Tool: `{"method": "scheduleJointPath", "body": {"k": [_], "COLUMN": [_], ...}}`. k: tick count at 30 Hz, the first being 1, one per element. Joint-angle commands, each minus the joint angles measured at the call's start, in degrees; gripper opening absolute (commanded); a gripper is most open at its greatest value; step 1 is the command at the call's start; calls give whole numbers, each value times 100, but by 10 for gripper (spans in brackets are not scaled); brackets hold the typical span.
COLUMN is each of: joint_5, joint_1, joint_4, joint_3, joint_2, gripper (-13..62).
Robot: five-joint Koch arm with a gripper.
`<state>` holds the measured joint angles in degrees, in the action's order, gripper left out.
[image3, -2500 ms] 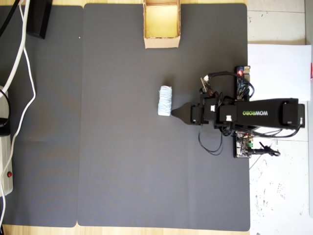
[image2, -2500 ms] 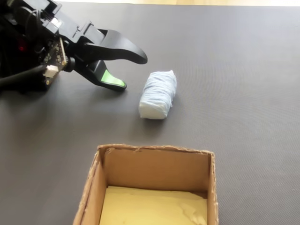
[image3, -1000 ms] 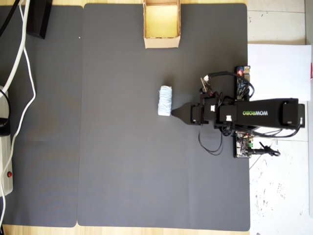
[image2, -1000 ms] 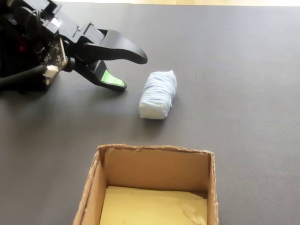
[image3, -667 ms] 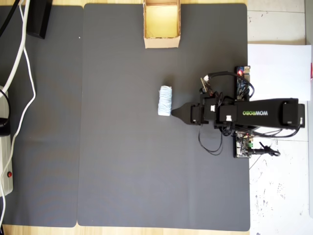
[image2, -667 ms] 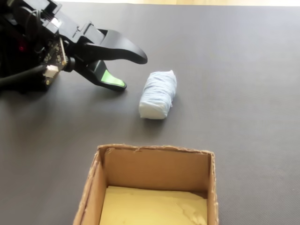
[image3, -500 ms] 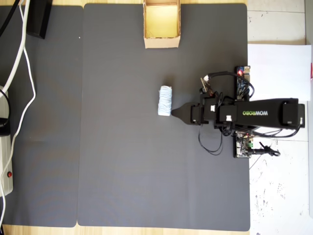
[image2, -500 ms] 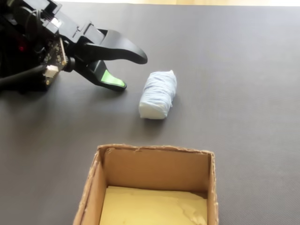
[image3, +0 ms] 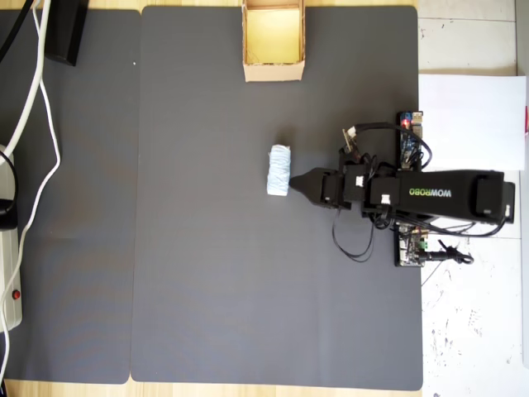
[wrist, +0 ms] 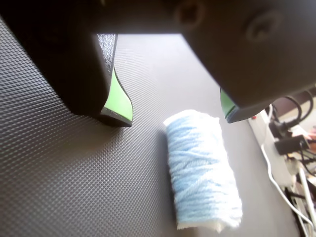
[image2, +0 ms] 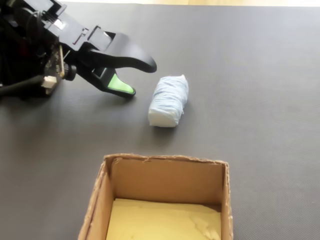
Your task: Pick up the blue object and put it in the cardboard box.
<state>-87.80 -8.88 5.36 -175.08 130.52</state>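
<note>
Slightly shifted since a moment ago, the jaws (image2: 131, 79) stand apart and empty, just beside the blue object (image2: 169, 100) (not yet around it), which lies on the tabletop (image3: 207, 273); the cardboard box (image3: 273, 72) waits well beyond, so grasping comes next.

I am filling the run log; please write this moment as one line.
phase: approach | pincer: open, empty, beside roll | blue object: lying on mat, untouched | cardboard box: empty

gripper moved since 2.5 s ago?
Yes, slightly. In the overhead view the gripper has shifted up the picture along the blue roll, toward the cardboard box.
</note>
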Motion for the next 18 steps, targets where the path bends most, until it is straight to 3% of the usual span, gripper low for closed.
{"method": "scheduleJointPath", "body": {"k": [1,11,18], "joint_5": [97,70,-281], "joint_1": [-97,-396,-334], "joint_4": [369,-1125,-2892], "joint_3": [396,1687,3085], "joint_2": [457,-9,-1187], "gripper": [350,345,345]}}
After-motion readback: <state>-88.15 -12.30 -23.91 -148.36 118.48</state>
